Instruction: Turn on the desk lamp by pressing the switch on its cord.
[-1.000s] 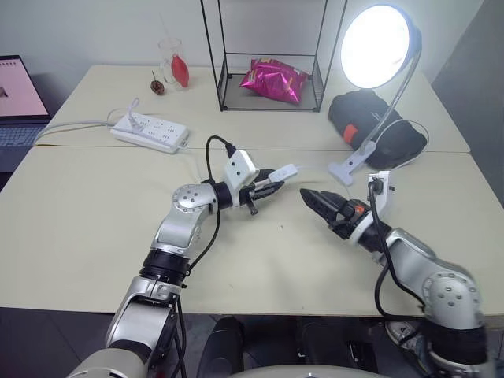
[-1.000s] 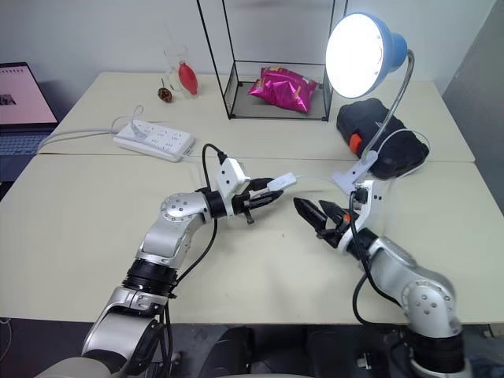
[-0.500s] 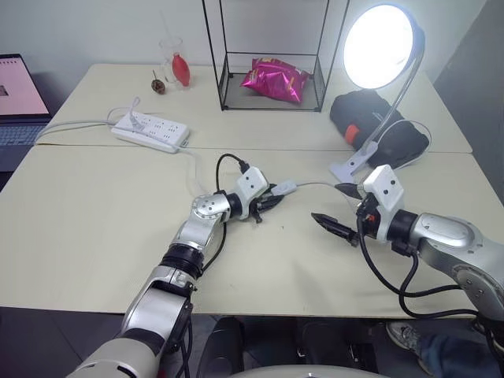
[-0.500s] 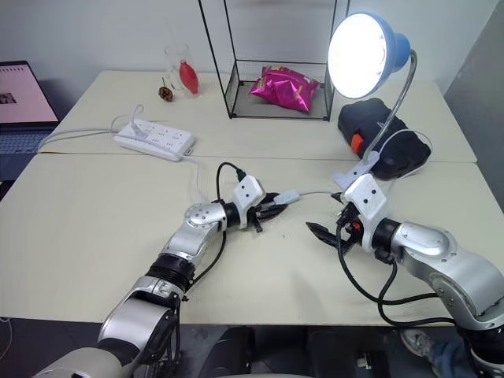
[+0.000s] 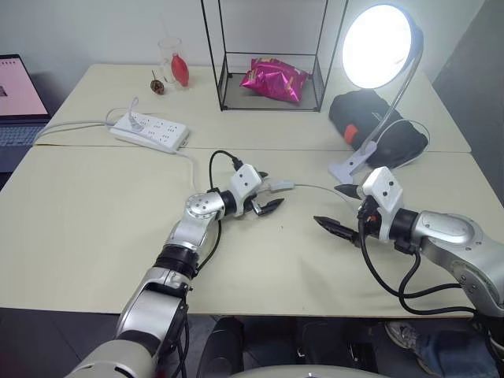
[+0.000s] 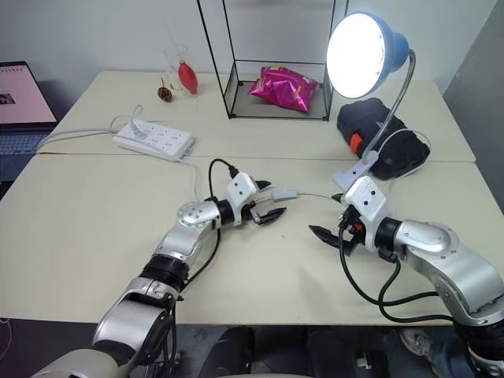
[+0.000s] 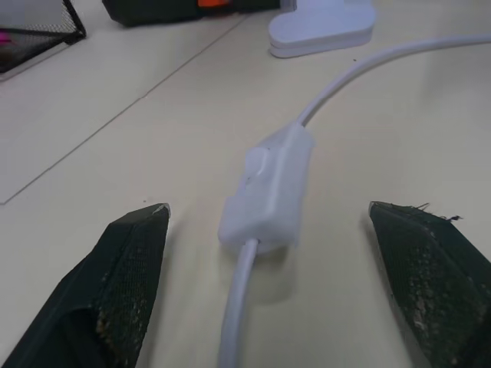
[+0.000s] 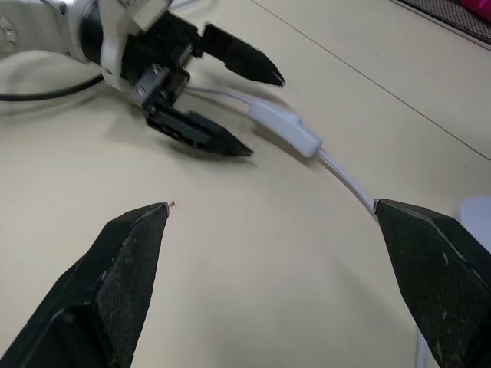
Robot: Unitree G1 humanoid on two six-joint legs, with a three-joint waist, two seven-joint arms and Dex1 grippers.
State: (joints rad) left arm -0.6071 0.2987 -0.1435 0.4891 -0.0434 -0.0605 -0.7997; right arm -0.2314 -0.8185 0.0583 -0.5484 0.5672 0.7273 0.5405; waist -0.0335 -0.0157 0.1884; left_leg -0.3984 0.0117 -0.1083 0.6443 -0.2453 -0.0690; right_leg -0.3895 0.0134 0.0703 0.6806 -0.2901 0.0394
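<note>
Going from left to right across the joined tables point(image 5: 87, 228), one laptop point(image 5: 17, 98) is seen at the far left edge, one white power strip point(image 5: 150, 131) with its thick cable, one glass point(image 5: 170, 59) holding something red, one small brown object point(image 5: 157, 86) beside it, one wire-framed case point(image 5: 272, 55) with one pink foil bag point(image 5: 273, 79) inside, one black pouch point(image 5: 376, 126) and one desk lamp point(image 5: 378, 46), which is lit, its white clip base point(image 5: 352, 168) resting on the table. Two grippers are counted. The left gripper point(image 5: 264, 196) is held low over the table with its two black fingers spread wide; the switch point(image 5: 282, 186) lies flat on the table just ahead of and between the fingertips, touched by neither. The cord point(image 5: 315, 189) is seen running from the switch toward the clip base. The right gripper point(image 5: 340, 211) is placed to the right of the switch, near it but apart, its fingers likewise spread wide with nothing between them. In the left wrist view the raised button on the switch point(image 7: 270, 187) is made out, and the cord is seen entering both ends, which the head views do not resolve. In the right wrist view the left gripper point(image 8: 247, 113) and the switch point(image 8: 284, 126) are shown together from the opposite side.
</note>
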